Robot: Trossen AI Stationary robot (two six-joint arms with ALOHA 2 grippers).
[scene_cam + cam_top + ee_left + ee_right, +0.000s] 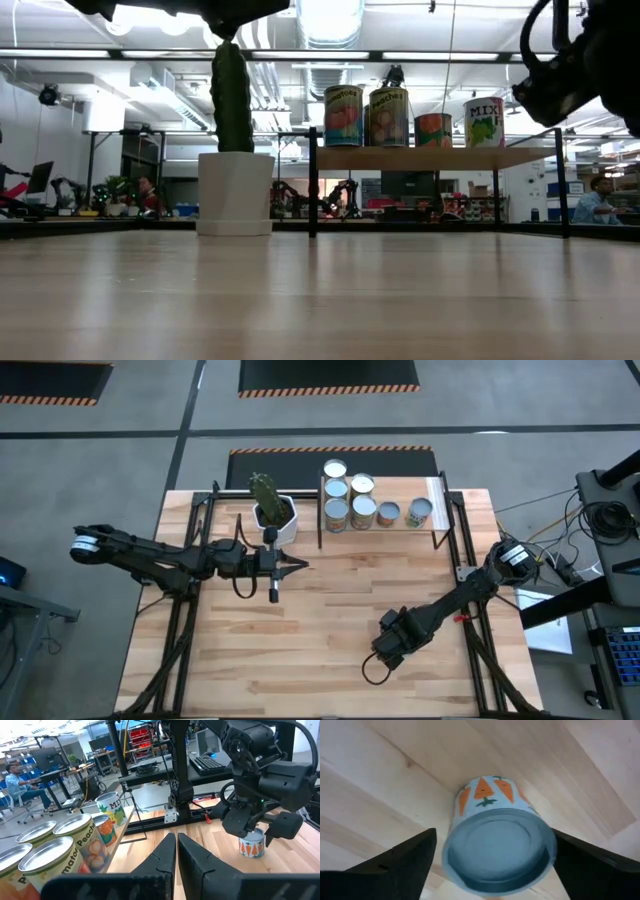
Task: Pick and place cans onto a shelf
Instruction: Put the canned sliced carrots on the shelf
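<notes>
The carrot can (498, 840) stands upright on the table (320, 630), long axis vertical, silver top up, carrot label facing outward; it sits on the bare boards in the right front part, well apart from the shelf (385, 520). The right gripper (385, 650) hangs directly over it, fingers spread wide with one on each side of the can, apart from its sides, not clamped. In the left wrist view the same can (251, 843) shows upright under that gripper (260, 827). Seven cans stand on the shelf at the back edge, all upright, tops up: a cluster of five at its left end, one (335, 471) rearmost, two behind-middle (335, 488) (362, 485), then a front pair (337, 513) (363, 510), which makes five there, plus two toward the right (388, 514) (419, 513); so seven tops visible on the shelf from above. Low view shows only four labels clearly, incl. a peach can (343, 115) and a mix can (484, 122); others are hidden behind. Total eight cans counted with the carrot one. The shelf board lies flat on a black frame, long side running left-right. One cactus pot (274, 515) is just left of the shelf, cactus upright. The left gripper (297, 565) is shut, empty, hovering near the pot over mid table, pointing right. One person sits in the room beyond (20, 782).
</notes>
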